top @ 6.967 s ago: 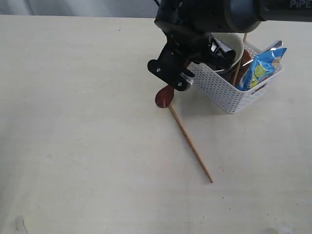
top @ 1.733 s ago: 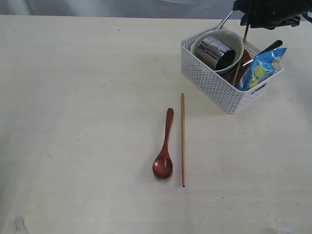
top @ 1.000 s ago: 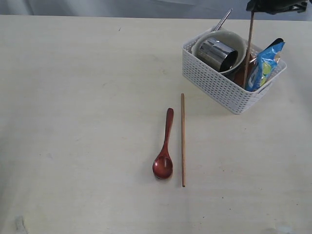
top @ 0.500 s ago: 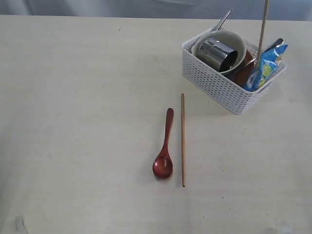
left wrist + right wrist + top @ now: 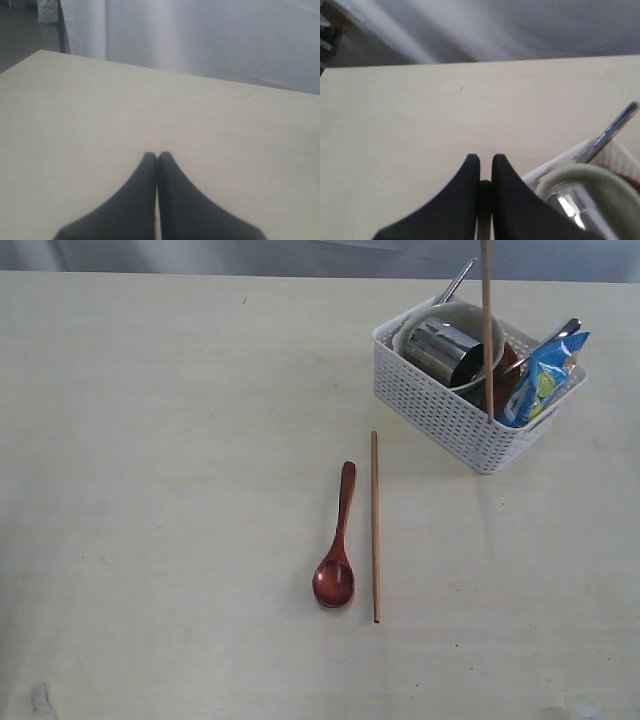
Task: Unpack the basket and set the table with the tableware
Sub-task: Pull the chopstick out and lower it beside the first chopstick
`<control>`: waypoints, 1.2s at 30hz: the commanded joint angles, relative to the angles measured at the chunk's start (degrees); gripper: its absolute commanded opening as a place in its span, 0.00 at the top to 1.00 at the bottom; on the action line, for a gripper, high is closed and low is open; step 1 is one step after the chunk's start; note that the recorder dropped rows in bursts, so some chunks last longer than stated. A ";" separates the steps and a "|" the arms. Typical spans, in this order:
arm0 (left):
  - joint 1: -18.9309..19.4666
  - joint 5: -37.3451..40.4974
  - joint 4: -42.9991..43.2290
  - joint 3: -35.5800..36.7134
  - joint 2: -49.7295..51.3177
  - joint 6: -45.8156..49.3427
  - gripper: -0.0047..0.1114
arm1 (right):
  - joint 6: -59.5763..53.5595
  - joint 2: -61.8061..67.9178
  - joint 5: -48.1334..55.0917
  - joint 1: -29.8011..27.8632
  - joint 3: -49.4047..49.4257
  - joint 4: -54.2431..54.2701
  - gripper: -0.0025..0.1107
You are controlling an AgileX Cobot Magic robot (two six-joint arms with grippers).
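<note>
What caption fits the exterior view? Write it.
One upright chopstick over the basket; wooden spoon and second chopstick on the table.

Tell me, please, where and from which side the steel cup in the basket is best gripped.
Probably its rim, one finger inside the mouth, coming from above on the snack packet side. The steel cup lies tipped in the cream bowl, mouth open that way, its round wall nestled against the bowl.

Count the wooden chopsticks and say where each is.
2. The lying chopstick rests on the table beside the spoon; the upright chopstick hangs over the basket, top out of frame. More may hide inside.
</note>
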 commanded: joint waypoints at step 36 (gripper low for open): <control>0.17 -0.17 0.26 0.22 -0.19 0.25 0.96 | 17.28 4.03 -42.72 19.75 41.21 -7.61 0.98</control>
